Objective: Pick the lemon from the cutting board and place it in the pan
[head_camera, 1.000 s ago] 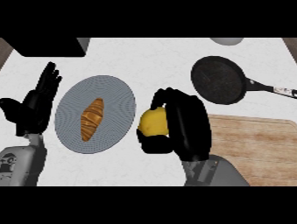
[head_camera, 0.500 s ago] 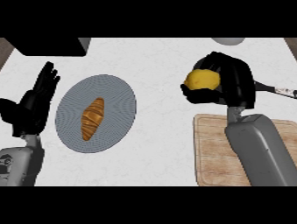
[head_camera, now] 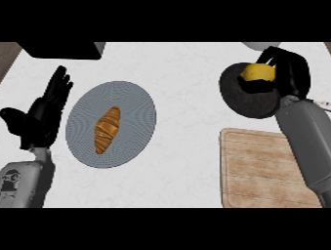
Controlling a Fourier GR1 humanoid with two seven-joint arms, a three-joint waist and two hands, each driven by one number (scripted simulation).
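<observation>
Holding the lemon [head_camera: 258, 72] in curled fingers, your right hand [head_camera: 287, 73] hung over the pan [head_camera: 249, 95] near the counter's [head_camera: 182, 63] far right corner, so the fruit sat above the pan, not yet released. You had a small, stiff, smooth-skinned thing that probably rolls; gripping across its middle suited it. Behind the hand, the cutting board [head_camera: 261, 168] lay bare at the near right edge. Your left hand [head_camera: 42, 112] rested open at the left edge, beside the plate [head_camera: 135, 102] with the croissant [head_camera: 107, 129].

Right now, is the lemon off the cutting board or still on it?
Off it. The lemon is held in the right robot hand above the pan; the cutting board is bare.
</observation>
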